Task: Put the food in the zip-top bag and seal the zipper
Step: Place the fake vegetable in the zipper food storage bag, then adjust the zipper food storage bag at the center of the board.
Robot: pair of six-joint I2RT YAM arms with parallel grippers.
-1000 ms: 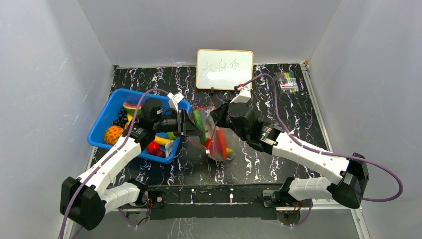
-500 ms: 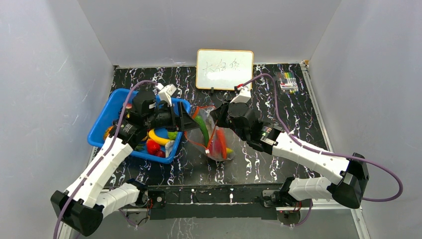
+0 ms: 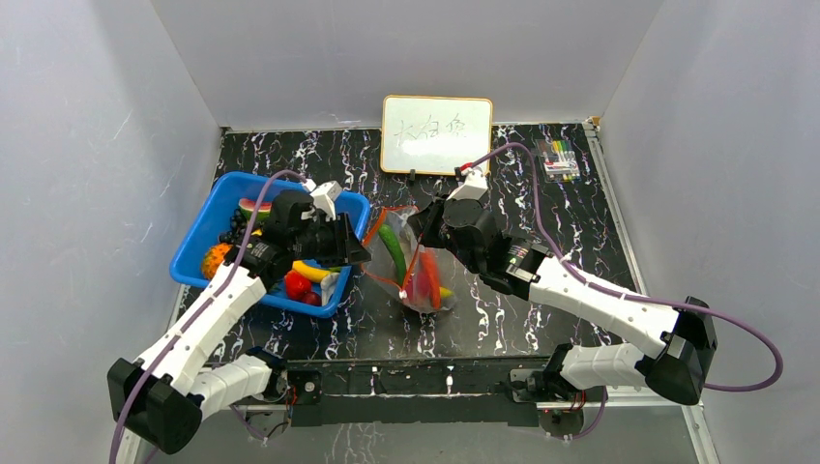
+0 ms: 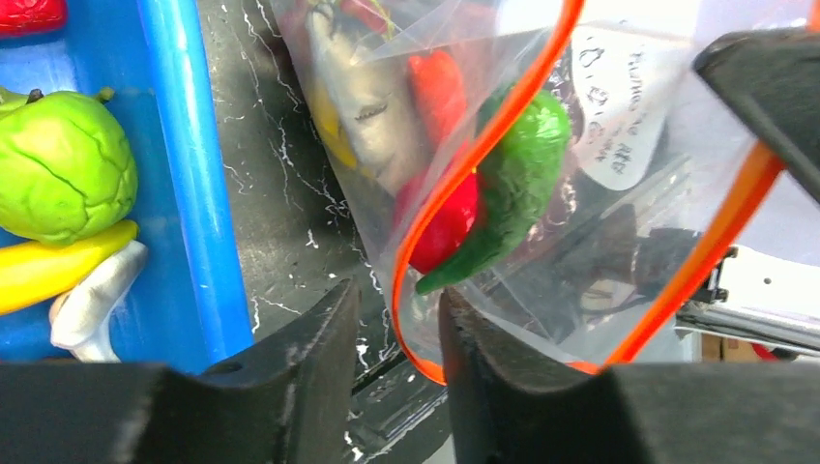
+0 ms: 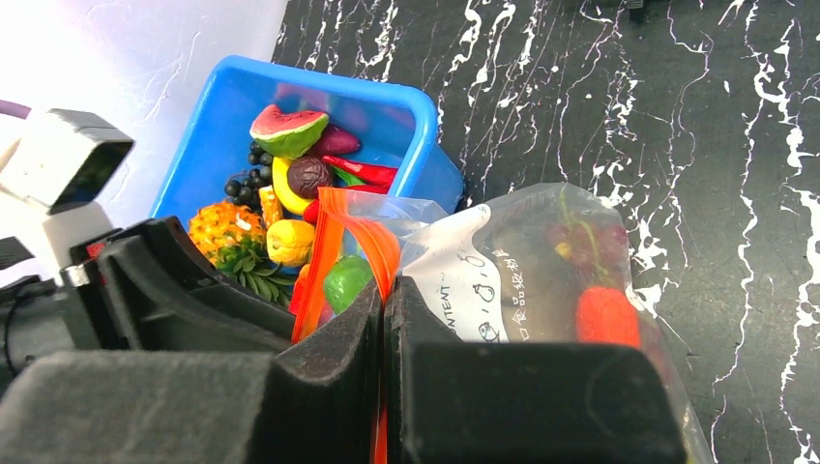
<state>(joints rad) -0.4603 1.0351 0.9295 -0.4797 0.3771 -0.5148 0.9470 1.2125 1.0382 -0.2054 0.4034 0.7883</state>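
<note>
Right hand (image 5: 385, 288) clamped on zip-top bag (image 5: 522, 271) mouth, bag mid-tabletop (image 3: 561, 208). Left arm reaches across blue basket (image 4: 189, 184); left hand (image 4: 398, 304) slanting down, fingers narrowly apart, zipper (image 4: 454, 184) in gap. Green pepper (image 4: 512, 179), red chilli (image 4: 440, 87) inside bag.

Zip-top bag (image 3: 425, 290) mouth gapes up and left. Right gripper (image 5: 384, 290) clamps the far rim; left gripper (image 4: 396, 309), fingers apart, straddles the near zipper (image 4: 454, 184). Blue basket (image 3: 196, 227) sits just beside on the left. Bare table (image 3: 580, 217) lies right of the bag. Whiteboard (image 3: 436, 133) and marker box (image 3: 558, 160) line the far edge.
</note>
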